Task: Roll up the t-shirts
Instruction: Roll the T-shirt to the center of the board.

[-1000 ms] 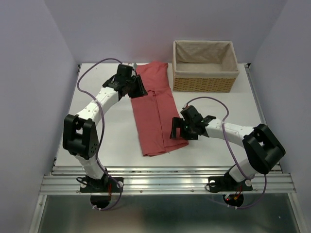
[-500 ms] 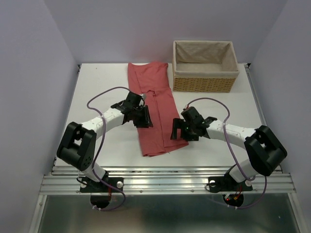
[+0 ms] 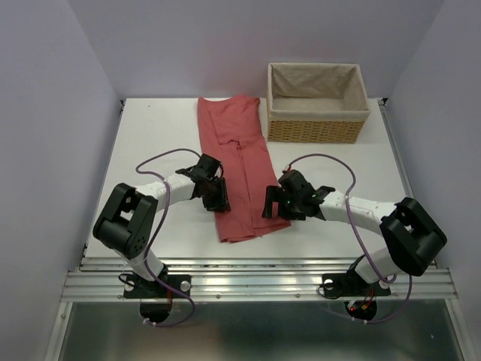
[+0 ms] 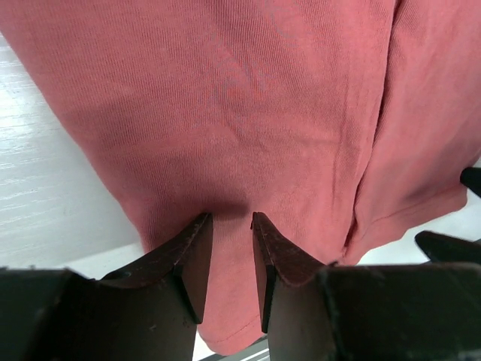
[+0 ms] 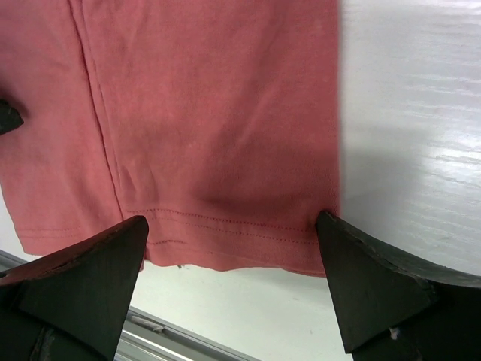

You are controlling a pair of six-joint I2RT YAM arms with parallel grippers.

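The salmon-red t-shirt (image 3: 239, 162) lies flat on the white table, folded into a long narrow strip that runs from the back edge toward the front. My left gripper (image 3: 216, 197) is low over the strip's left side near the front end. In the left wrist view (image 4: 229, 222) its jaws stand only a little apart, tips down at the cloth (image 4: 285, 113), with nothing pinched between them. My right gripper (image 3: 272, 204) is at the strip's front right corner. In the right wrist view (image 5: 231, 219) its jaws are wide open astride the stitched hem (image 5: 210, 98).
A tan cloth-lined wicker basket (image 3: 316, 129) stands at the back right, close to the shirt's far end. Bare white table (image 3: 353, 169) lies right of the shirt. The metal front rail (image 3: 255, 282) runs just beyond the hem.
My left gripper has moved from the shirt's far end down its left edge to the near end. My right gripper has stayed over the hem corner.
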